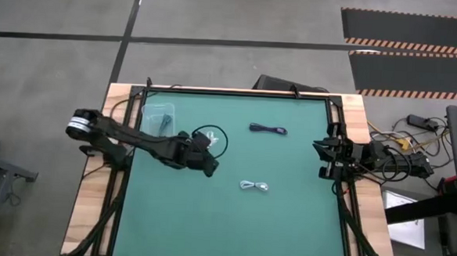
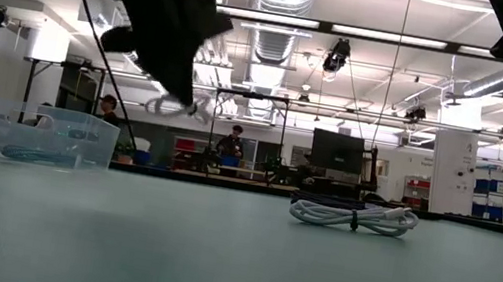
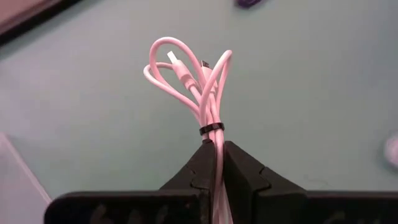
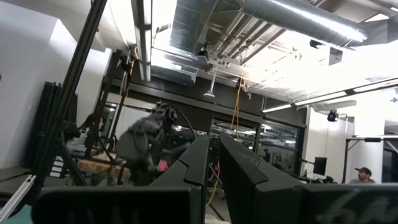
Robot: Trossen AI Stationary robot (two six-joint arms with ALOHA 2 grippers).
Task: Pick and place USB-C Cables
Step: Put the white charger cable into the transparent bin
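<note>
My left gripper (image 3: 214,144) is shut on a white USB-C cable bundle (image 3: 193,74), well above the green table near its middle (image 1: 210,170). In the low view the bundle's loops (image 2: 181,106) hang under the dark fingers (image 2: 174,66). A pale silvery cable bundle (image 1: 254,186) lies flat on the table toward the near edge (image 2: 353,216). A dark bluish cable (image 1: 267,129) lies toward the far edge. A clear tub (image 1: 158,117) at the far left holds cables, one of them dark (image 1: 164,124) and one teal (image 2: 27,153). My right gripper (image 4: 213,140) waits at the table's right edge (image 1: 326,157), shut. My left gripper pinches the white bundle between its two fingers, just behind the black tie (image 3: 212,129) around the bundle's middle. The fingers slant downward and lie along the strands. The looped end and two plugs (image 3: 177,62) stick out past the fingertips. The bundle is lifted clear of the table.
The tub (image 2: 50,134) stands close to the left arm's forearm (image 1: 134,137). A black robot wire loops beside the left wrist (image 1: 211,136). Black frame rails (image 1: 238,92) border the table. People stand in the room beyond (image 2: 231,144).
</note>
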